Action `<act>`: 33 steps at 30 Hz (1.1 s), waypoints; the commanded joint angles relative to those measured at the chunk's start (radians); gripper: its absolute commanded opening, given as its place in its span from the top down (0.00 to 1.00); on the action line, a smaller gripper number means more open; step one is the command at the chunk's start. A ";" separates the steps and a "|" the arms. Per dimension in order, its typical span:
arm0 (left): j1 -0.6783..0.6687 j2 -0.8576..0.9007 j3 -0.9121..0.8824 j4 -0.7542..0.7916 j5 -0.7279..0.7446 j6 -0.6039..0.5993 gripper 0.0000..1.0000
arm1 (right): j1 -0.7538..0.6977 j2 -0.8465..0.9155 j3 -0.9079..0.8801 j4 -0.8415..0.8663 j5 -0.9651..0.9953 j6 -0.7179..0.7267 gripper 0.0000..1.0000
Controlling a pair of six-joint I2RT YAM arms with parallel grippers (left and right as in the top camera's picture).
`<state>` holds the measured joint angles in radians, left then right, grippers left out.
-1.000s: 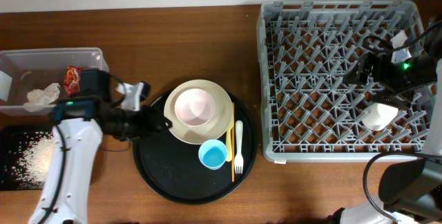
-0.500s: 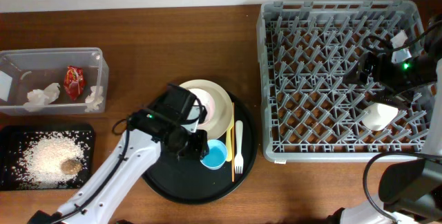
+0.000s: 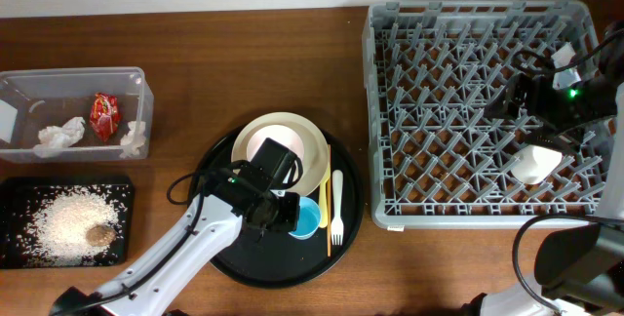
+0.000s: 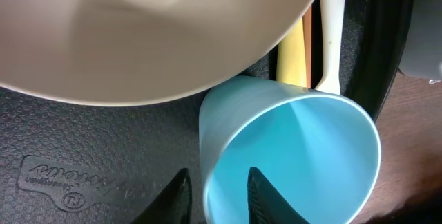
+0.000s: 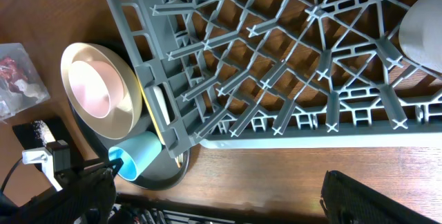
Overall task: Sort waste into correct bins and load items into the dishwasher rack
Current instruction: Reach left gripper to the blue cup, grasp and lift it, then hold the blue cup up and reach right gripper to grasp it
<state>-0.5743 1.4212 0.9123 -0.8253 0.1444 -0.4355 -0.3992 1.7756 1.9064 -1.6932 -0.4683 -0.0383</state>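
From overhead, the large round black tray [image 3: 224,248] sat on the wooden table and carried most of the dishes. At its far edge lay the large cream plate [image 3: 314,150] with the pink bowl [image 3: 263,145] in it. On the side of the tray nearest the robot's right lay the thin yellow utensil [image 3: 327,209] and the white plastic fork [image 3: 336,209], side by side. The light blue cup [image 3: 306,220] stood on the tray just beside the utensil, and the left gripper [image 3: 285,214] was at the cup.

To the tray's right stood the large square grey plastic rack [image 3: 380,111], holding the small cream cup [image 3: 534,165] below the right arm [image 3: 570,97]. Well to the tray's left, the clear plastic tub [image 3: 146,82] held crumpled white tissues [image 3: 58,136] and the red shiny wrapper [image 3: 101,116]. Nearer the robot, the shallow black rectangular tray [image 3: 15,194] held white rice grains [image 3: 58,218] and a brown food bit [image 3: 97,233].

In the left wrist view, the fingers [image 4: 173,196] stood on either side of the blue cup's wall, one outside and one inside. The jaws were apart and not pressed on it. The cup rested on the round tray, below the plate's rim.

In the right wrist view, the right gripper [image 5: 221,210] was spread wide and held nothing. It hung over the rack's right side, away from the round tray.
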 commanded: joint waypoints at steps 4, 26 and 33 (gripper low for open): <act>-0.004 0.006 -0.046 0.025 -0.014 -0.006 0.97 | 0.008 -0.013 0.014 -0.006 0.010 -0.014 0.01; 0.410 -0.272 0.178 -0.137 0.123 0.093 1.00 | 0.073 -0.037 0.108 -0.006 -0.061 -0.082 0.01; 0.803 -0.266 0.177 -0.187 0.635 0.447 0.98 | 0.286 -0.087 0.117 -0.006 -0.187 -0.288 0.02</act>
<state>0.1360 1.1503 1.0828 -1.0161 0.4660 -0.1925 -0.2352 1.7042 2.0087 -1.6932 -0.6136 -0.2203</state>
